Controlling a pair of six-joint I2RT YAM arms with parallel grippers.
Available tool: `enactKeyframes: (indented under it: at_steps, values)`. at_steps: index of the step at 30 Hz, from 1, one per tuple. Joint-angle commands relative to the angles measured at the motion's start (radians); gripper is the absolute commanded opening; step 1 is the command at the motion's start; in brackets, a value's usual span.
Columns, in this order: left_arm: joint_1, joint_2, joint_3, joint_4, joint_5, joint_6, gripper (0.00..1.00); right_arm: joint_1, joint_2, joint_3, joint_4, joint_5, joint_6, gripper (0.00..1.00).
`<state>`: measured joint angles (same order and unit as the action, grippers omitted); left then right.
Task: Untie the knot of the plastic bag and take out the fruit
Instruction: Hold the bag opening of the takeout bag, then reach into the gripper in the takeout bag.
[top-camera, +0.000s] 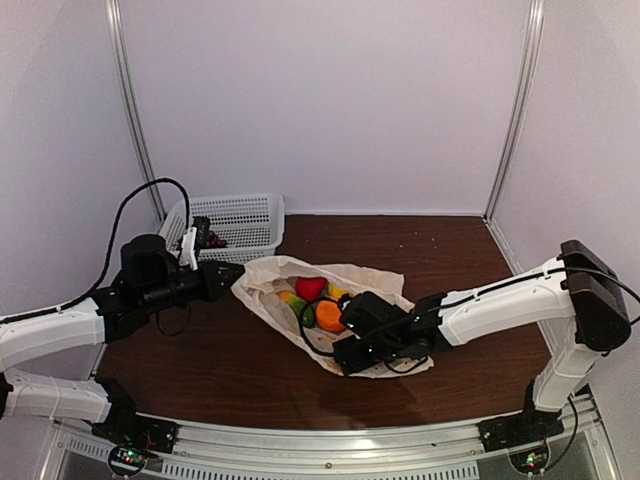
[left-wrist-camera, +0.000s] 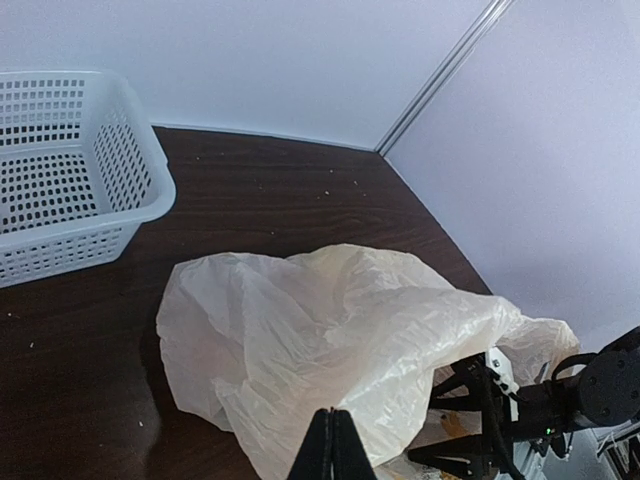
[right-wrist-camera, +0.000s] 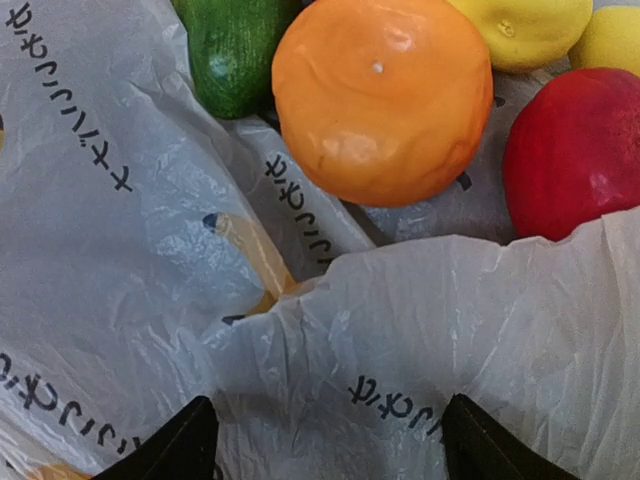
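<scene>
The plastic bag (top-camera: 262, 283) lies open mid-table, and no knot shows on it. Inside lie the fruit: red (top-camera: 310, 288), orange (top-camera: 328, 316), green (top-camera: 305, 313) and yellow (top-camera: 338, 292). My left gripper (top-camera: 232, 279) is shut on the bag's left edge. In the left wrist view its closed tips (left-wrist-camera: 333, 440) pinch the film (left-wrist-camera: 330, 320). My right gripper (top-camera: 345, 335) is open over the bag's near lip. In the right wrist view the printed film (right-wrist-camera: 430, 330) lies between its spread fingers (right-wrist-camera: 190, 445). The orange fruit (right-wrist-camera: 385, 95), red fruit (right-wrist-camera: 575, 150) and green fruit (right-wrist-camera: 235, 50) lie just beyond.
A white perforated basket (top-camera: 235, 222) stands at the back left, behind my left gripper, and also shows in the left wrist view (left-wrist-camera: 60, 170). White walls with metal posts enclose the brown table (top-camera: 440, 250). My right arm (left-wrist-camera: 490, 420) shows at the lower right in the left wrist view.
</scene>
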<state>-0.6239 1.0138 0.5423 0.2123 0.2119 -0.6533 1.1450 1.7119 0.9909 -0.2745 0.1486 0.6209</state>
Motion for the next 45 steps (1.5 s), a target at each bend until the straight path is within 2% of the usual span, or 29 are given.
enactKeyframes:
  at_steps: [1, 5, 10, 22, 37, 45]
  values:
    - [-0.005, -0.001, 0.018, 0.010, -0.030, -0.002, 0.00, 0.020, -0.062, -0.014, -0.010, -0.056, 0.057, 0.79]
    - [-0.005, -0.010, 0.009, 0.012, -0.015, 0.011, 0.00, 0.022, -0.103, 0.031, -0.050, 0.002, 0.031, 0.79]
    - [-0.005, -0.020, 0.005, 0.007, 0.003, 0.024, 0.00, 0.016, -0.113, 0.142, -0.094, 0.117, -0.040, 0.85]
    - [-0.005, -0.015, 0.002, 0.025, 0.010, 0.012, 0.00, -0.050, 0.096, 0.328, -0.026, 0.176, -0.149, 0.88]
    - [-0.005, -0.011, -0.004, 0.024, 0.006, 0.007, 0.00, -0.110, 0.217, 0.316, 0.025, 0.153, -0.164, 0.88]
    - [-0.005, -0.001, -0.002, 0.030, 0.012, 0.004, 0.00, -0.112, 0.285, 0.352, 0.037, 0.140, -0.185, 0.81]
